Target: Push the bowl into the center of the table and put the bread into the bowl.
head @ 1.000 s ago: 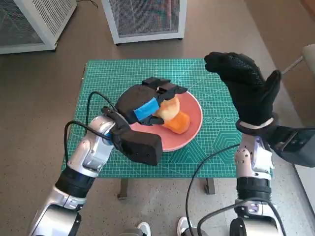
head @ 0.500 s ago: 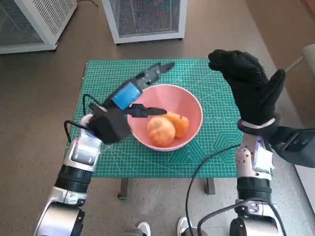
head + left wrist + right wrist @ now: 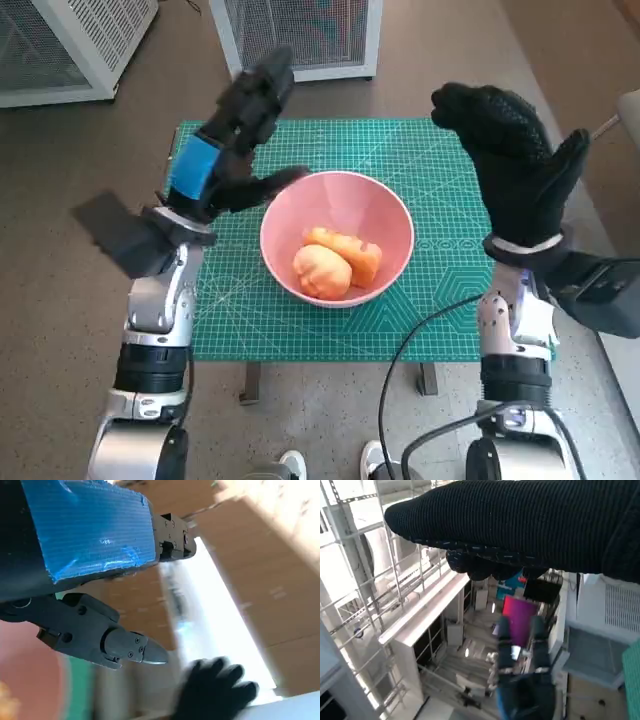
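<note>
Green cutting mat [image 3: 400,310] covers the desk, brown floor around. Pink bowl [image 3: 385,215] sits near desk center, 2 bread pieces [image 3: 335,262] inside. My left robot hand [image 3: 235,140] is raised beside the bowl rim, spread, holding nothing. My right robot hand [image 3: 515,165] is up, spread, empty. Risk: lowering either arm carelessly could clip the rim and shove the bowl off-center.

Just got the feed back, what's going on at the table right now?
The pink bowl sits near the middle of the green mat with the bread already inside it, next to an orange piece. Neither hand holds anything: the left hand is raised over the mat's left side, fingers apart, and the right hand is up and open over the table's right edge. The task looks essentially done.
</note>
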{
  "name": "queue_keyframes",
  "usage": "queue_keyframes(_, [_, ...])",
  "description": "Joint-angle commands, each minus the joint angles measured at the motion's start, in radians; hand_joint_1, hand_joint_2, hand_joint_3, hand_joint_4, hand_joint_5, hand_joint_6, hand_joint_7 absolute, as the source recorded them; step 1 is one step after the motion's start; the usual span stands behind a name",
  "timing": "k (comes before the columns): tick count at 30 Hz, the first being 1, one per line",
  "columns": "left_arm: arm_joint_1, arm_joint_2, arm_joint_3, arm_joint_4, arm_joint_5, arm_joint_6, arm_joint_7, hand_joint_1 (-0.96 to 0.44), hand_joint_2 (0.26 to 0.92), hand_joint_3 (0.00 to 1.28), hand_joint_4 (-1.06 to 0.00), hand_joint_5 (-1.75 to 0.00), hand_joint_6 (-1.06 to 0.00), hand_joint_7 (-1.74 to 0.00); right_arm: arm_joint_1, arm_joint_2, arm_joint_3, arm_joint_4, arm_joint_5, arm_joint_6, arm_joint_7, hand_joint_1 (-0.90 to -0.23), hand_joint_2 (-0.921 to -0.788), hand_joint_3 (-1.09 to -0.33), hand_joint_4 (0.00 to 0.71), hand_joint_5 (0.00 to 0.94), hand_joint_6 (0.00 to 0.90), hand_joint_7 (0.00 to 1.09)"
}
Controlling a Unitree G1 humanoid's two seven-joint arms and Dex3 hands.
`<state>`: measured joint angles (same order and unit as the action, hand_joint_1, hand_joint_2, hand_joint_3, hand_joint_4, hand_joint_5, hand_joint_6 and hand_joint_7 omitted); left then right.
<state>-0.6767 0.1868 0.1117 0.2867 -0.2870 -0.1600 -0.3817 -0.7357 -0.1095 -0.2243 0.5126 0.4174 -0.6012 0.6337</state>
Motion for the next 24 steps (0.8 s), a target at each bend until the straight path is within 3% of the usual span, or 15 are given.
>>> queue_keyframes(1, [0.043, -0.009, 0.031, -0.022, -0.032, 0.006, 0.002, -0.45, 0.92, 0.24, -0.09, -0.01, 0.0, -0.38, -0.004, 0.0, 0.012, 0.019, -0.053, -0.024, -0.044, -0.604, -0.921, -0.619, 0.257, 0.007, 0.01, 0.58])
queue_keyframes(9, [0.073, 0.001, 0.055, -0.026, -0.026, -0.031, 0.008, -0.51, 0.921, 0.22, -0.11, -0.02, 0.0, -0.43, -0.03, -0.015, 0.025, 0.052, -0.123, -0.063, -0.104, -0.579, -0.921, -0.672, 0.252, 0.003, 0.0, 0.58])
queue_keyframes(17, [0.105, -0.009, 0.074, -0.033, -0.049, -0.094, -0.024, -0.56, 0.921, 0.22, -0.12, -0.01, 0.0, -0.5, -0.036, -0.024, 0.034, 0.063, -0.172, -0.078, -0.162, -0.582, -0.921, -0.699, 0.247, 0.001, -0.001, 0.57])
queue_keyframes(24, [0.128, -0.014, 0.083, -0.019, -0.039, -0.178, -0.028, -0.57, 0.921, 0.22, -0.14, -0.02, -0.01, -0.51, -0.027, -0.026, 0.044, 0.045, -0.185, -0.065, -0.196, -0.594, -0.921, -0.721, 0.247, 0.001, -0.001, 0.57])
